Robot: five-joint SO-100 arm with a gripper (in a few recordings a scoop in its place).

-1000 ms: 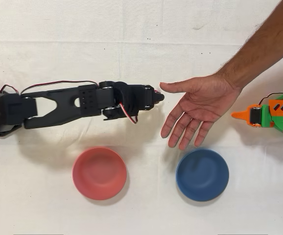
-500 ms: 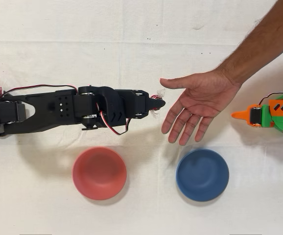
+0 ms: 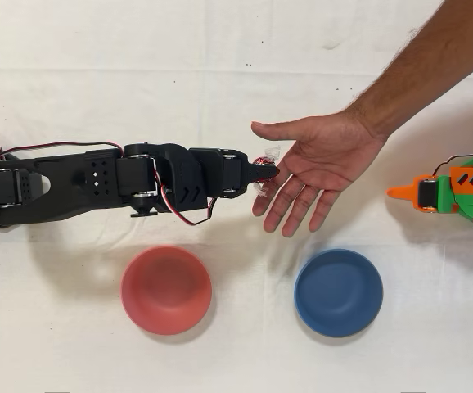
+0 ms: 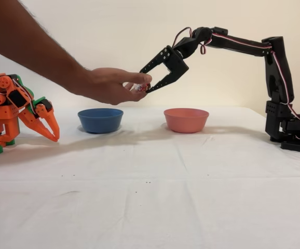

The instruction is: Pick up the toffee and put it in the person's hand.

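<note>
the black arm's gripper (image 3: 267,171) has its two fingers pinched on the toffee (image 3: 266,159), whose red foil and clear crinkled ends show just at the tips in the overhead view; in the fixed view the sweet (image 4: 141,87) sits between the fingertips, high above the table and not resting on anything. half a second ago a gap lay between the tips and the person's hand (image 3: 314,168); now that gap is closed. the hand has slid toward the arm and the gripper has risen, so the tips sit right at the base of the fingers, at the palm's edge. from the side, the toffee looks level with the hand and touching or all but touching it; which, i cannot tell.

further out, the pink bowl (image 3: 166,289) and the blue bowl (image 3: 338,292) lie toward the near edge of the white tablecloth (image 3: 236,49), well apart from the handover. the idle orange arm (image 3: 453,190) stands at the right edge.

this reads as the delivery nearly done: what seems left is to open the fingers over the palm. released this close to the palm's edge, the sweet could slip off between the spread fingers.
</note>
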